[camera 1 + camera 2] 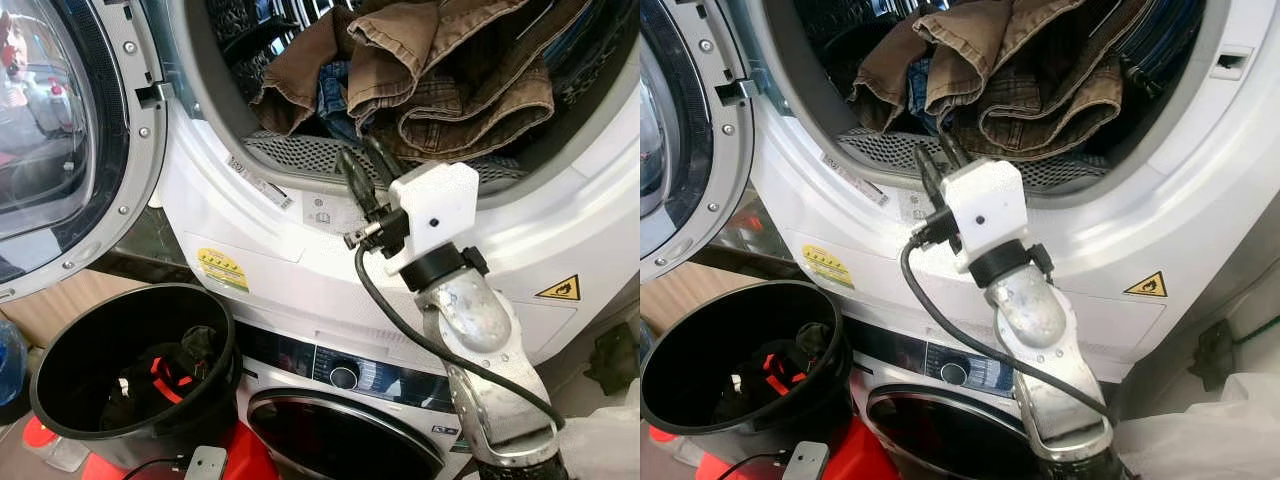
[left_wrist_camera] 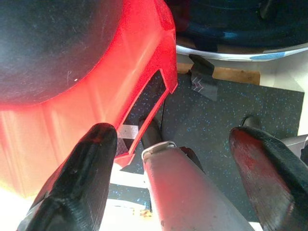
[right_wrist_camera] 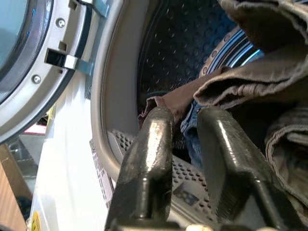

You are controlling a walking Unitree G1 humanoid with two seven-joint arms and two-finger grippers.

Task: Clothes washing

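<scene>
End effector (image 1: 366, 163) near clothes (image 1: 420, 70) in drum

Heap of brown corduroy garments (image 1: 440, 70) piled in the open drum of the white front-loading washing machine (image 1: 300, 220), folds spilling toward the near rim. Blue denim piece (image 1: 335, 95) wedged under the brown folds, left of centre. Round glass door (image 1: 60, 130) swung open, far left.

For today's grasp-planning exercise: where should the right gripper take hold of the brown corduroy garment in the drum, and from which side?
Probably the folded hem of the brown corduroy garment, approached straight in through the drum opening; that thick edge faces the right gripper.
</scene>
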